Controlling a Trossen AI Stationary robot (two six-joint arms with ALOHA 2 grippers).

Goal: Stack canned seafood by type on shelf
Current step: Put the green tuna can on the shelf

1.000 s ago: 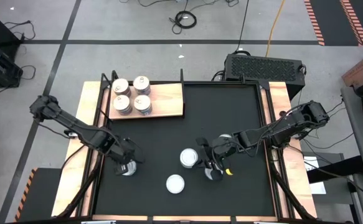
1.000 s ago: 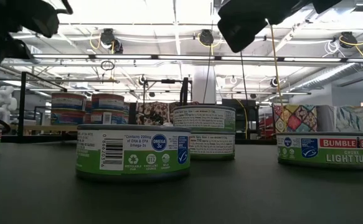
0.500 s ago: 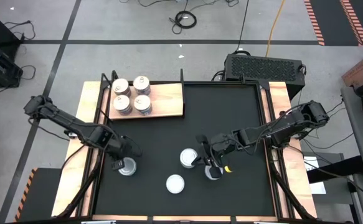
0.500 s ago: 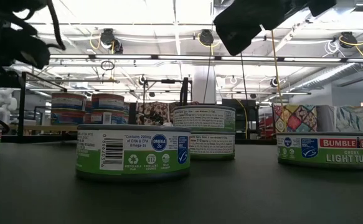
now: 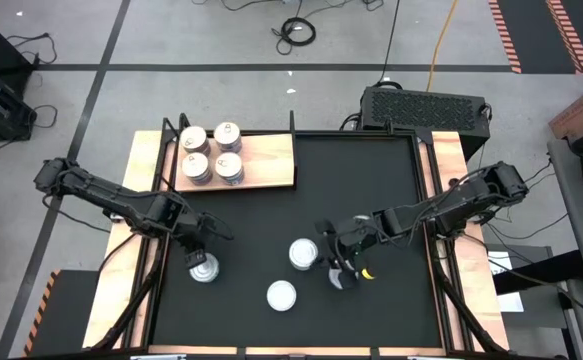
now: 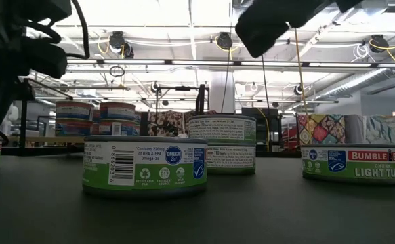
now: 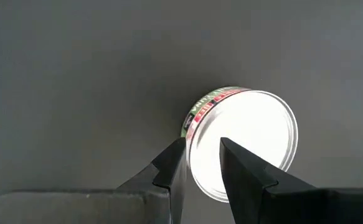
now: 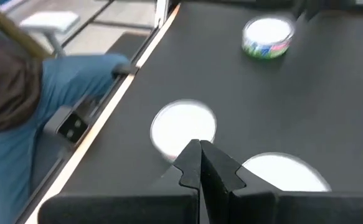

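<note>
Tins: four sit on the shelf's left end, the rest loose near the table's front edge. Left gripper part-open, empty; right gripper closed, empty.

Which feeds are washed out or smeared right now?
Left wrist view: the tin lid is blown out white by glare. Right wrist view: motion-smeared, the tins' tops featureless white. Low view: nearest tin sharp, ceiling lights flaring. High view: evenly lit.

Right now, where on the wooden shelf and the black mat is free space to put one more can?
The shelf is bare right of its four cans. The black mat is bare behind the right gripper. Near the front, loose cans and the left gripper crowd it.
</note>
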